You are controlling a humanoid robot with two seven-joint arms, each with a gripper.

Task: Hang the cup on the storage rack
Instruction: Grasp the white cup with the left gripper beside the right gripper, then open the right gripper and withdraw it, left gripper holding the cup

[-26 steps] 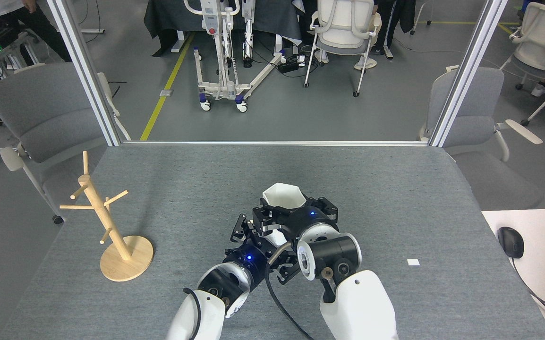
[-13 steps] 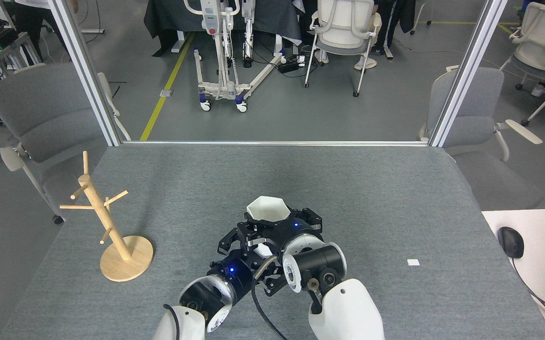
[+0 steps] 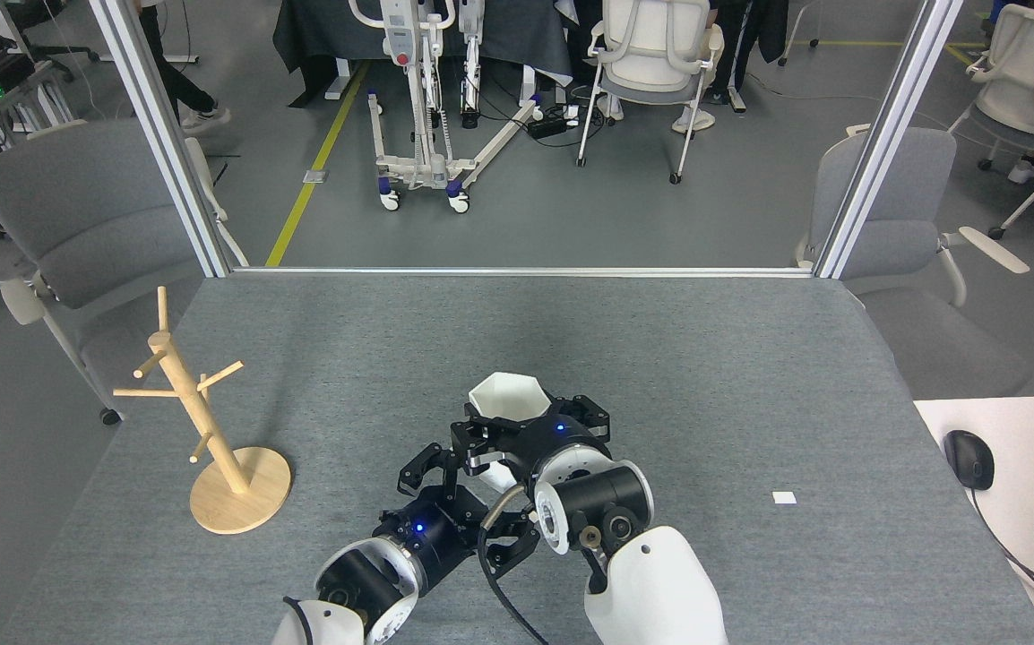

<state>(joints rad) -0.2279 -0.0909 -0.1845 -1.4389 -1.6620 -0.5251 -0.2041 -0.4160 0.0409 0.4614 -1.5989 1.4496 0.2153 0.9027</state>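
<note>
Both right gripper (image 3: 517, 439) jaws clasp the cup (image 3: 505, 399); left gripper (image 3: 445, 479) just beside.

Right gripper (image 3: 506, 428) clamped — left gripper (image 3: 456, 497) spread, free.

Even, bright indoor light from overhead fills the frame, with no harsh glare. The grey desk (image 3: 705, 358) is lit evenly, slightly darker in a soft patch near its far middle. The storage rack (image 3: 203, 421) at lower left throws only a faint, diffuse shadow to its right. The cup (image 3: 506, 396) reads clean white without blown highlights, while the black claw parts below it keep visible detail in their darkness. Focus is sharp throughout; the frame posts lean outward toward the upper corners.
</note>
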